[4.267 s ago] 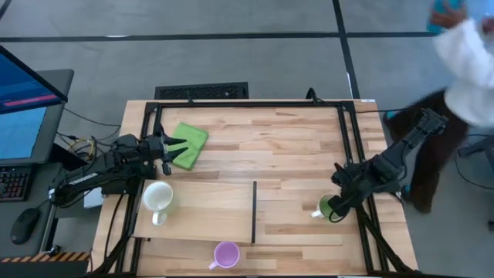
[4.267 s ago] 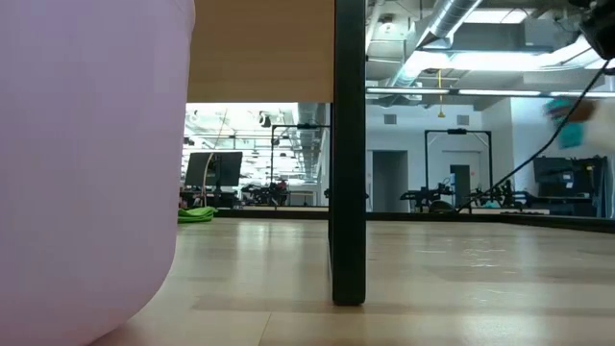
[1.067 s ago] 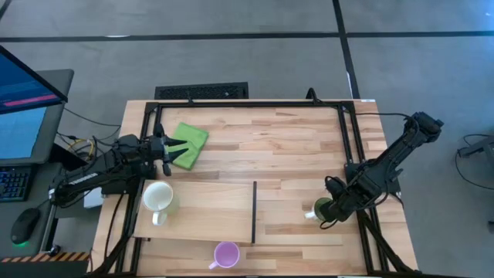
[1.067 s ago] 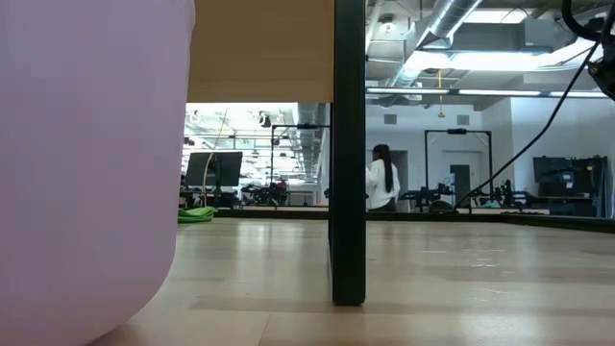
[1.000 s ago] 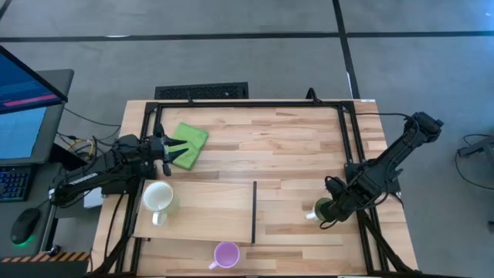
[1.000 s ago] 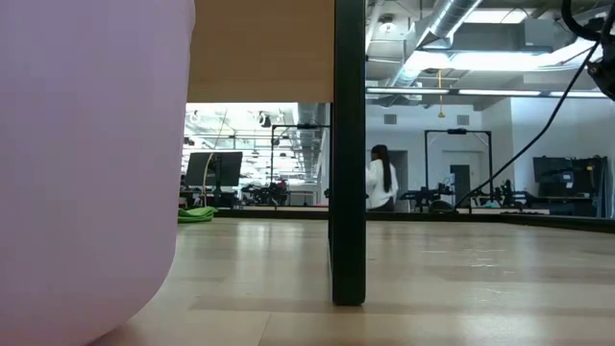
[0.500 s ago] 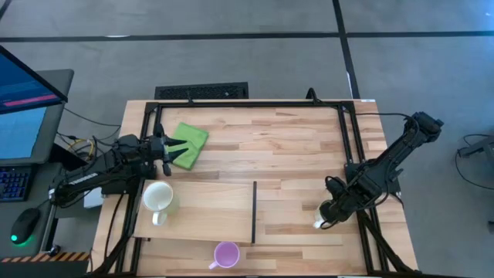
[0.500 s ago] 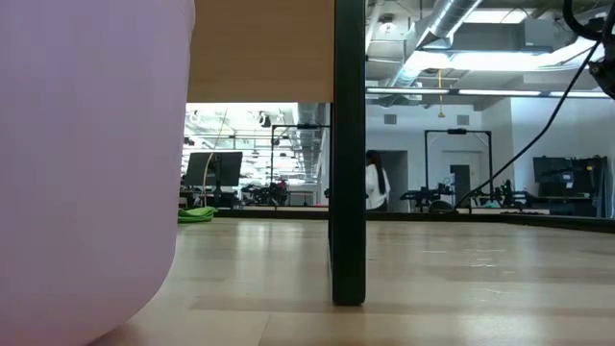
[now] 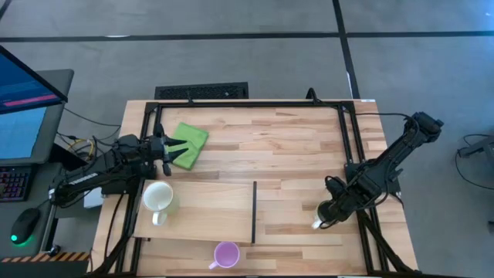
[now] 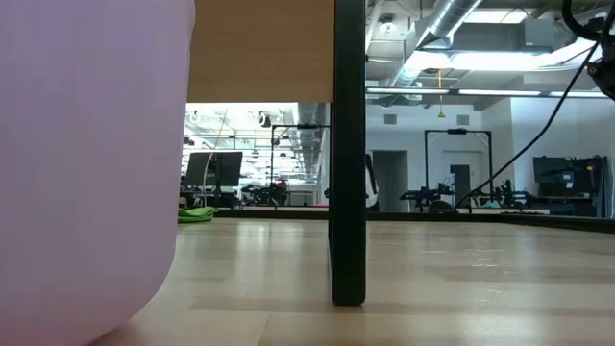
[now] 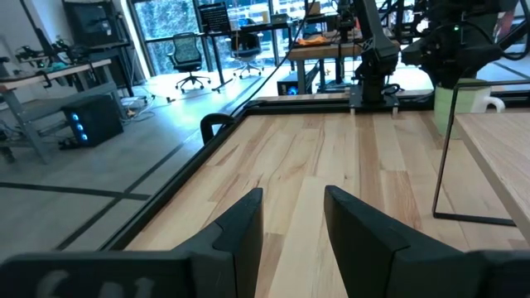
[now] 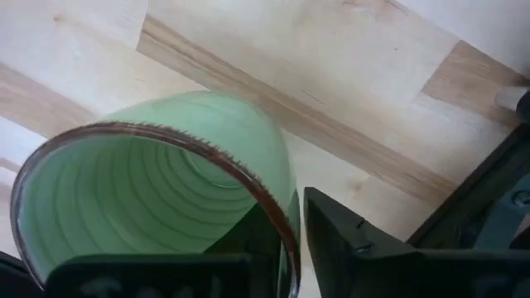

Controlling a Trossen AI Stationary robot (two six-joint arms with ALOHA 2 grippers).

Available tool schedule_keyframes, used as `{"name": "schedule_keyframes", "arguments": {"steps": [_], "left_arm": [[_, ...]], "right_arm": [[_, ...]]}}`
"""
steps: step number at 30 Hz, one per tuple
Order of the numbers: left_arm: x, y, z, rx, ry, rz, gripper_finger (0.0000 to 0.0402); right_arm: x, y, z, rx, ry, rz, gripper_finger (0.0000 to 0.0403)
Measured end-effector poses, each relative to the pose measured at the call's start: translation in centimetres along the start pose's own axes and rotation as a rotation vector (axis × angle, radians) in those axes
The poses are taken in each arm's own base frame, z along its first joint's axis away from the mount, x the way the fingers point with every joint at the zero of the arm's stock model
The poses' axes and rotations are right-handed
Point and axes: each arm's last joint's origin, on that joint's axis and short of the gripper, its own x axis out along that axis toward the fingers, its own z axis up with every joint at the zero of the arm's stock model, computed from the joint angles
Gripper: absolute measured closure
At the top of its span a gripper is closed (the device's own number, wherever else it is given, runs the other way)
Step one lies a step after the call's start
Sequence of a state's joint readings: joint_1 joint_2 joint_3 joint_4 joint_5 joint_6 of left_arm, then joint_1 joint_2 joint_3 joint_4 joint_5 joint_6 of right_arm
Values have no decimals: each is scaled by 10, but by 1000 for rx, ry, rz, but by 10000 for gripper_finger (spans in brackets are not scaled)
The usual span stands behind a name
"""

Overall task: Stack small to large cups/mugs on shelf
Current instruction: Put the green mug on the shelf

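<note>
The green mug is gripped by its rim in the right claw, one finger outside the wall, on the bench.

Grey floor; office chairs; exposed ceiling ducts.

Three mugs: one white, one purple, one green; one cloth, one shelf board

In the high view the right gripper covers the green mug, leaving only a pale bit at its seven o'clock. In the low view the purple mug is cut off at nine, twelve and six o'clock, and the shelf at twelve.
</note>
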State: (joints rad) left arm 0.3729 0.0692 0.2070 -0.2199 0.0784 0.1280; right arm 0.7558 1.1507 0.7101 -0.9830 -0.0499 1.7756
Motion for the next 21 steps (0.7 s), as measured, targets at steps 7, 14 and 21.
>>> {"name": "schedule_keyframes", "arguments": {"steps": [7,14,21], "left_arm": [[0,0,0,0,1,0,280],[0,0,0,0,1,0,280],[0,0,0,0,0,0,280]], "right_arm": [[0,-1,0,-2,1,-9,372],[0,-1,0,-11,0,-11,379],[0,-1,2,-81,1,-11,381]]}}
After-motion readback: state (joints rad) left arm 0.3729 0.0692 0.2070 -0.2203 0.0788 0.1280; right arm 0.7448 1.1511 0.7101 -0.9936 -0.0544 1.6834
